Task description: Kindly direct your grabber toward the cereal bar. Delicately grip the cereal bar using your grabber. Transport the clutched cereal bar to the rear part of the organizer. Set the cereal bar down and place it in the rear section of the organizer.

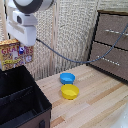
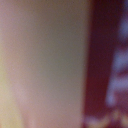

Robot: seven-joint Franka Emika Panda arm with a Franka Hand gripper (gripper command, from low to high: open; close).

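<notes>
Black fabric walls of the organizer [image 1: 22, 102] fill the near corner on the exterior view's left, with inner dividers splitting it into sections. It sits on a pale wooden table [image 1: 95, 105].

Above the organizer's far side hangs the white robot arm [image 1: 27, 15], its bulky end piece pointing down. Right below that end piece is the cereal bar [image 1: 13, 54], a flat yellow-orange carton with red lettering and small colourful pictures. It is upright, in the air, higher than the organizer's rim and in front of a woven cream screen [image 1: 65, 30]. The carton's top edge meets the grabber [image 1: 26, 46], whose fingers are mostly hidden, but the jaws are clamped on the carton.

On the table, well apart from the organizer, a blue bowl [image 1: 67, 78] sits just behind a yellow bowl [image 1: 70, 91]; the two nearly touch. A brown wooden drawer cabinet [image 1: 111, 42] stands on the exterior view's right. A grey cable [image 1: 65, 58] sags from the arm across the screen toward the cabinet.

The wrist view is only a close blur: a wide pinkish-grey area beside a dark red band, nothing recognisable.
</notes>
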